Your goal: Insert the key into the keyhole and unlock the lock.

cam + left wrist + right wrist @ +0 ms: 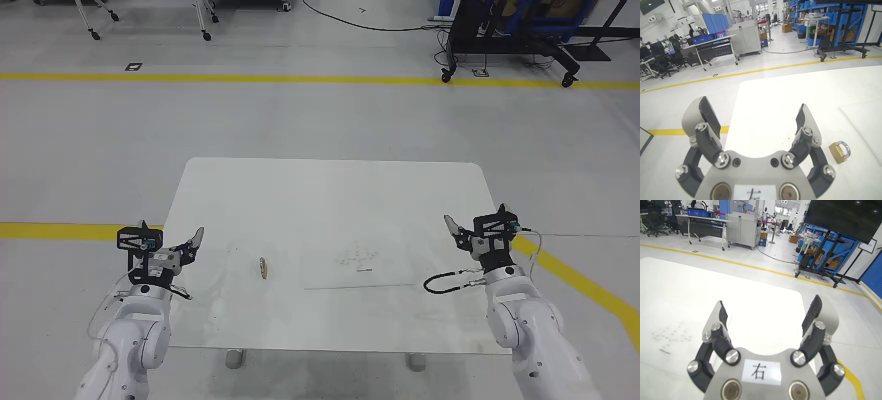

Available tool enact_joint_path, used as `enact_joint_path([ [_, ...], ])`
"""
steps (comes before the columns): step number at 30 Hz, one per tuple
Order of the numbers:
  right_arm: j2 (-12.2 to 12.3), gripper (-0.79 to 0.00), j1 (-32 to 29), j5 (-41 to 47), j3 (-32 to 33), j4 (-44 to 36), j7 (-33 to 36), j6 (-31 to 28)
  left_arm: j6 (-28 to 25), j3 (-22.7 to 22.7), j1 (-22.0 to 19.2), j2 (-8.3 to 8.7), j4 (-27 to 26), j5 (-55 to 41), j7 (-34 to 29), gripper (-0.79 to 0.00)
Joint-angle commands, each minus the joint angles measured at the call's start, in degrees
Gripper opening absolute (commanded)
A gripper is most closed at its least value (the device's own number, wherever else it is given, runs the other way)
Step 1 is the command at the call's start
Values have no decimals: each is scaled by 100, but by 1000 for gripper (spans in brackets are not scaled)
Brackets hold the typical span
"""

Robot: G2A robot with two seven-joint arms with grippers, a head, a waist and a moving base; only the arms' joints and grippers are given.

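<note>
One brass lock (262, 268) (838, 153) stands upright on the white surface (330, 190), toward the near left part, with its silver shackle pointing up. Nothing touches it. Just beside it, toward the middle, lies a thin white sheet (400, 240) whose edge stands slightly proud of the surface. On that sheet are faint grey marks and a thin grey sliver (665, 351), too small to tell whether it is the key.

The left hand (172, 238) (753, 106) hangs at the surface's left edge, near the lock but apart from it, with its ribbed fingers spread wide and nothing between them. The right hand (476, 222) (769, 302) hangs at the right edge, well apart from the lock, its fingers likewise spread and bare. A yellow line (300, 77) crosses the floor beyond the surface.
</note>
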Motion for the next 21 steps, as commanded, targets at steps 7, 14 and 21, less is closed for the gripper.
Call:
enact_joint_path([
  [7,-39,0,648,-264,-616,755,625,-438,0,0,0,0,0,0,0,0],
  [14,-48,0,867,-330,-846,1039,777,-883,0,0,0,0,0,0,0,0],
  [21,-48,0,867,-330,-846,1039,777,-883,0,0,0,0,0,0,0,0],
])
